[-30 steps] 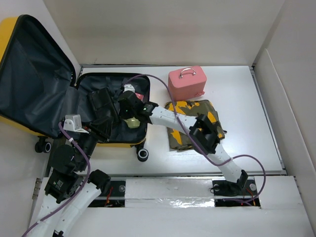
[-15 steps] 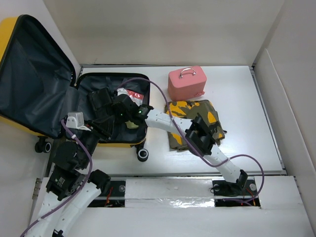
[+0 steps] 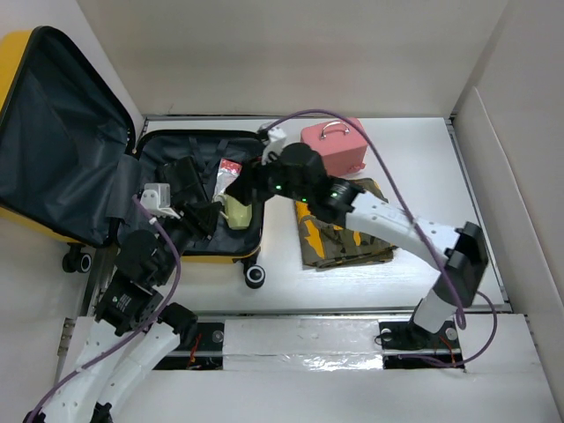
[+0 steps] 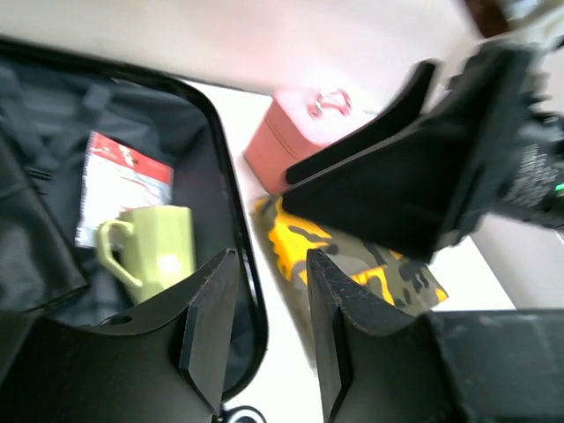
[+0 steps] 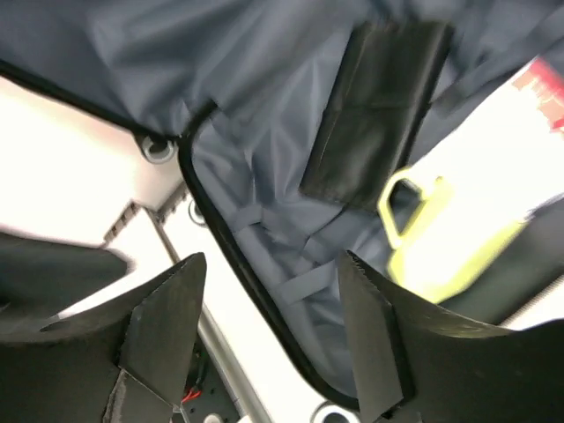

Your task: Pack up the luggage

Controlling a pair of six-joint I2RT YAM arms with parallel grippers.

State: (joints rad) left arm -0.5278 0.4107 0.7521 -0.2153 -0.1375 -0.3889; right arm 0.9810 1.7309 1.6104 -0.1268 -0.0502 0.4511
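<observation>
Nothing legible anywhere. On the red-and-white packet (image 4: 119, 189), lying flat on the lining by the far right corner of the luggage (image 4: 231, 220): a red printed band and dark lines of print, too blurred to read. On the black casing of the right arm (image 4: 520, 167): faint pale lettering, smeared beyond reading.

The white table (image 3: 423, 176) bears the open yellow luggage (image 3: 62, 141), a pink case (image 3: 333, 148) and camouflage cloth (image 3: 339, 248).
</observation>
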